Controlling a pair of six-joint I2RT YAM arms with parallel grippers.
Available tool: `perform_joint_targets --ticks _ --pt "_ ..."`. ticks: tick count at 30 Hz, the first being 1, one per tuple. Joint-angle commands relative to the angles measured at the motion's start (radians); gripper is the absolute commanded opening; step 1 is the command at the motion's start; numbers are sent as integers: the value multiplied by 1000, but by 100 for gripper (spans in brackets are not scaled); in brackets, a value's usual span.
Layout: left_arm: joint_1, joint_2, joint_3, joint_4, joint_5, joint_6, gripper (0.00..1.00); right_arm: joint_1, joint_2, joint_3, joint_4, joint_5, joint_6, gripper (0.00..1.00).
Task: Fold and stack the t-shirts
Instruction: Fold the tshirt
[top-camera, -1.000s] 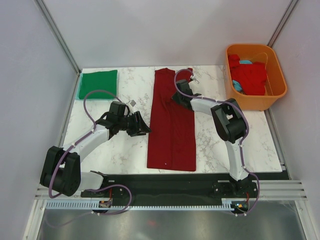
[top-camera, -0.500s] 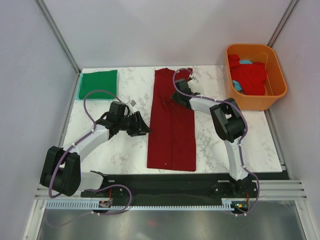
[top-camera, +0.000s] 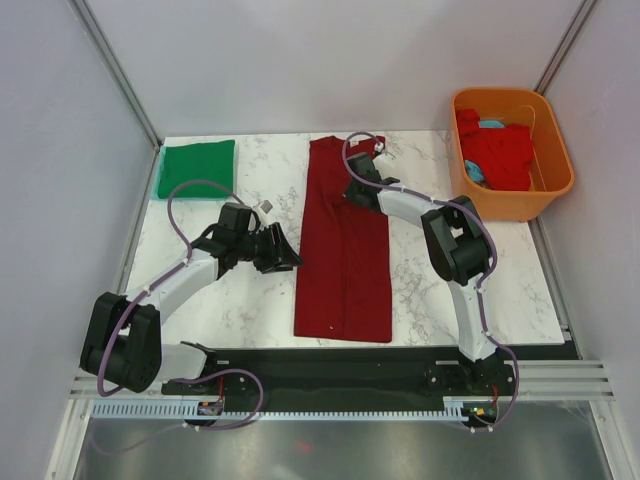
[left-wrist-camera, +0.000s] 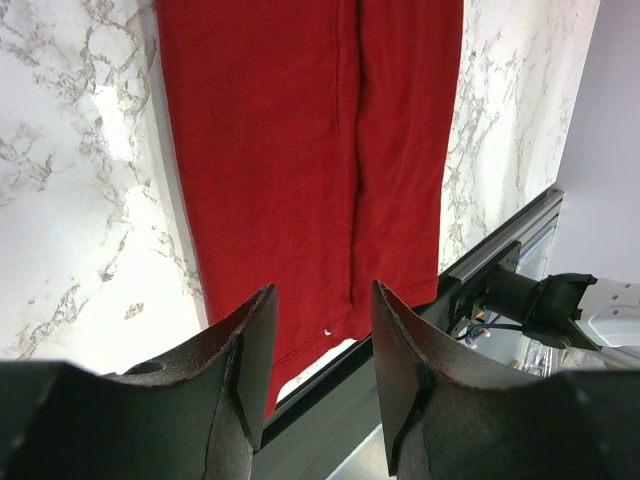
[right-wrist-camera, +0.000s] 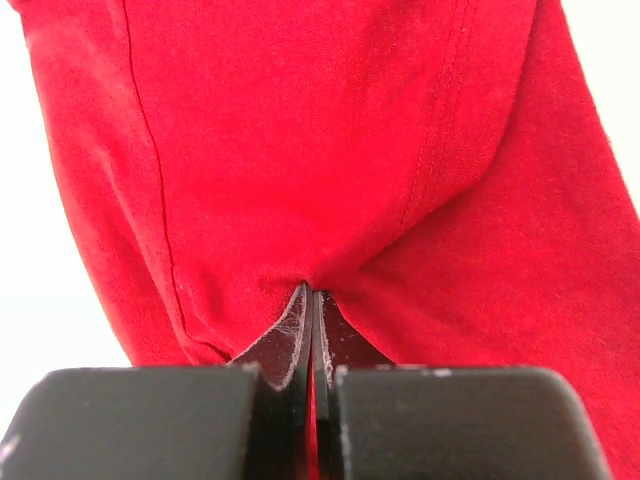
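A dark maroon t-shirt (top-camera: 343, 250) lies folded into a long strip down the middle of the table; it also shows in the left wrist view (left-wrist-camera: 300, 150) and fills the right wrist view (right-wrist-camera: 320, 150). My right gripper (top-camera: 352, 192) is shut on the middle of the maroon shirt's width, toward its far end, cloth pinched between the pads (right-wrist-camera: 297, 340). My left gripper (top-camera: 292, 260) is open and empty, just left of the shirt's left edge, low over the table. A folded green t-shirt (top-camera: 196, 167) lies at the far left corner. Bright red and light blue shirts (top-camera: 497, 150) sit in the tub.
An orange plastic tub (top-camera: 556, 184) stands at the far right. The marble table (top-camera: 240, 300) ends at a black rail (top-camera: 380, 365) at the near edge. Grey walls stand on both sides.
My right gripper has crept slightly toward the far end of the maroon shirt, holding the cloth. My left arm has not moved.
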Motion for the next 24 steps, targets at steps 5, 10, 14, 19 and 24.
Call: perform_joint_targets --ticks 5,10,14,19,24 --pt "6 -9 -15 7 23 31 50 18 -43 121 -147 32 -67 0" --pt "6 -3 -11 7 27 31 50 23 -37 161 -188 38 -87 0" --pt "6 5 -9 7 27 28 50 23 -18 233 -286 43 -90 0" --pt "6 16 -6 6 33 28 50 23 29 330 -371 29 -113 0" --pt "6 17 -8 6 35 30 50 23 58 393 -429 -3 -154 4"
